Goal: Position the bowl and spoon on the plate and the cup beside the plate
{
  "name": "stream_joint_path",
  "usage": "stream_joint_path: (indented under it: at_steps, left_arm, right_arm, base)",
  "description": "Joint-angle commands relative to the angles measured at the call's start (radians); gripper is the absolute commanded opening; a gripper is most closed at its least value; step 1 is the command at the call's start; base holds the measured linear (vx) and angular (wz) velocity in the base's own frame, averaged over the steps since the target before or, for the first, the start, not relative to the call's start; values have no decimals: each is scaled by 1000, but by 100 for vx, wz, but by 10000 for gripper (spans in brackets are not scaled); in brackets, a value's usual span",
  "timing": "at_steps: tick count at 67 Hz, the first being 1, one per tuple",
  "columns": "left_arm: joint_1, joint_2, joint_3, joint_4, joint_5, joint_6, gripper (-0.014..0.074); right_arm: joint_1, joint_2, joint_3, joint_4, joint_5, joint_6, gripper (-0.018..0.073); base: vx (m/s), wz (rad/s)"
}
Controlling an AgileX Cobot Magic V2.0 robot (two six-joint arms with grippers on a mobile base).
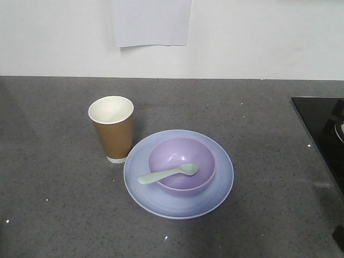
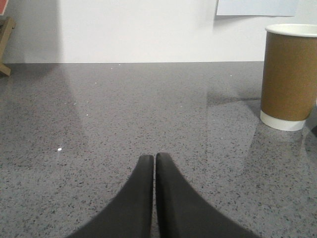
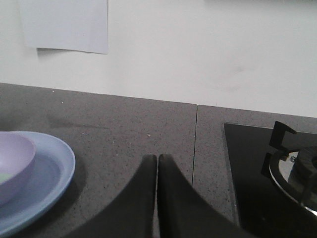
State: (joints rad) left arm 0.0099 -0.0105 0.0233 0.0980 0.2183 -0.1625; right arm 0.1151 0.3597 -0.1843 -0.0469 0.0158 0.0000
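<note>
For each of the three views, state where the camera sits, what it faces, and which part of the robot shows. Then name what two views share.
Front view: raised, looking down at the cup, plate, bowl and spoon; tip of the right gripper at the lower right edge.
Left wrist: low above the counter, facing the wall; shut left gripper; shares the cup.
Right wrist: low, facing the wall; shut right gripper; shares plate and bowl.

Kitchen; grey speckled stone countertop (image 1: 54, 204); black glass hob (image 3: 252, 173) with burner (image 3: 297, 176) alongside.
</note>
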Motion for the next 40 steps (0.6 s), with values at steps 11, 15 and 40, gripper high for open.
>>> stream_joint_path:
  at_steps: [11,15,40]
  left_arm:
    - [-1,-14,-18,-1,-70,-4,-6]
    - [-1,-14,-18,-1,-70,-4,-6]
    - [-1,-14,-18,-1,-70,-4,-6]
  right_arm:
    - [-38,-225,173,-35,-80,-6,-6]
    - [-55,-273,197,-39,-80,0,-6]
    - [-79,-381,223,-32,-16,0,-6]
  base:
    - [0,0]
    - [0,0]
    - [0,0]
